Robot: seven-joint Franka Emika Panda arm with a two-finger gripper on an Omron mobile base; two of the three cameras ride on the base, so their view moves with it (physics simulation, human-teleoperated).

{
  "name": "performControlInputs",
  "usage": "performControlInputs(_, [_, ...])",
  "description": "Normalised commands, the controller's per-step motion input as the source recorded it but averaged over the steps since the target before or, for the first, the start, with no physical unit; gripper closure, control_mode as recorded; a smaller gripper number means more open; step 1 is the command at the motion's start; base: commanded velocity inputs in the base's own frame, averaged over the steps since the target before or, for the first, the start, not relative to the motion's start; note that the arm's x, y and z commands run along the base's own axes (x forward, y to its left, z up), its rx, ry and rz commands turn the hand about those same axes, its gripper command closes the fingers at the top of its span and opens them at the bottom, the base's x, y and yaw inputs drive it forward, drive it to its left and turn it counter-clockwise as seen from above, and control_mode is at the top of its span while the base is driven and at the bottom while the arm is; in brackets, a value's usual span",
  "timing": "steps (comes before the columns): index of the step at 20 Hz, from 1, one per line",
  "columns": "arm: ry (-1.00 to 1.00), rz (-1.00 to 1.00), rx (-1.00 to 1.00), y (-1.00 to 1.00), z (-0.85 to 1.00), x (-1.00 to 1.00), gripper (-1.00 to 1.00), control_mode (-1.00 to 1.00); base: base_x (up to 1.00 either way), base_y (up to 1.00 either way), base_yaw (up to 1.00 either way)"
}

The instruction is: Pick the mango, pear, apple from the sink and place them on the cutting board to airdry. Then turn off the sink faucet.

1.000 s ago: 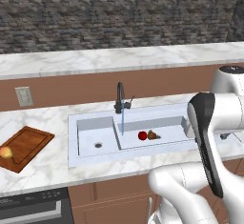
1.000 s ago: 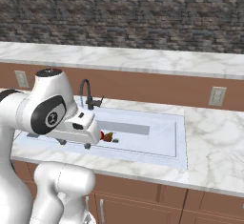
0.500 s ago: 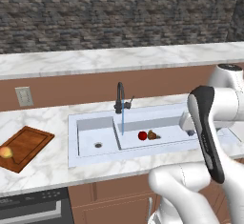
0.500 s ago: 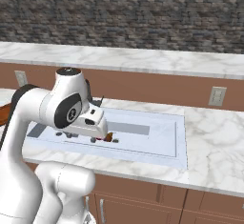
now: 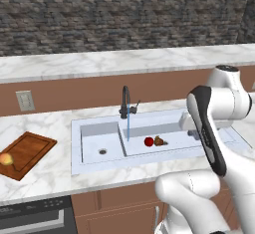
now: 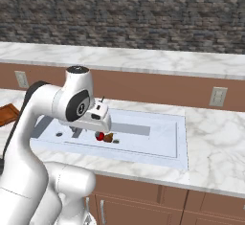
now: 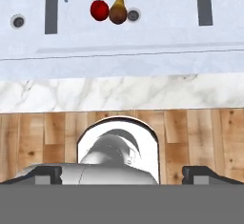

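Marble counter surrounds the sink (image 5: 89, 151), where apple (image 7: 99, 10) touches pear (image 7: 118, 12), far beyond spread empty fingers (image 7: 195, 174).

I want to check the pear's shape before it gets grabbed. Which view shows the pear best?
The hand view: the pear shows large, stem included, touching the apple. In the left and right base views it is a small brown blob.

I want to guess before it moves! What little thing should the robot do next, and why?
Probably lower the open tool toward the pear or the apple. Both still sit side by side in the sink, while the mango already rests on the cutting board. Water still runs from the sink faucet, so that comes last.
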Motion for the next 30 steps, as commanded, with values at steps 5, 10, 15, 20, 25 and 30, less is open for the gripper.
performControlInputs(5, [0.00, 0.02, 0.01, 0.03, -0.33, 0.49, -1.00, -1.00, 0.00, 0.00, 0.00])
performControlInputs(10, [0.00, 0.02, 0.03, 0.00, -0.28, 0.36, -1.00, -1.00, 0.00, 0.00, 0.00])
performControlInputs(15, [-0.04, 0.02, 0.01, 0.08, -0.19, 0.30, -1.00, -1.00, 0.00, 0.00, 0.00])
performControlInputs(20, [-0.05, 0.00, 0.00, 0.18, -0.14, 0.26, -1.00, -1.00, 0.00, 0.00, 0.00])
performControlInputs(25, [0.00, 0.00, 0.00, 0.05, -0.26, 0.29, -1.00, -1.00, 0.00, 0.00, 0.00])
performControlInputs(30, [-0.01, 0.00, 0.00, 0.00, -0.28, 0.33, -1.00, -1.00, 0.00, 0.00, 0.00])
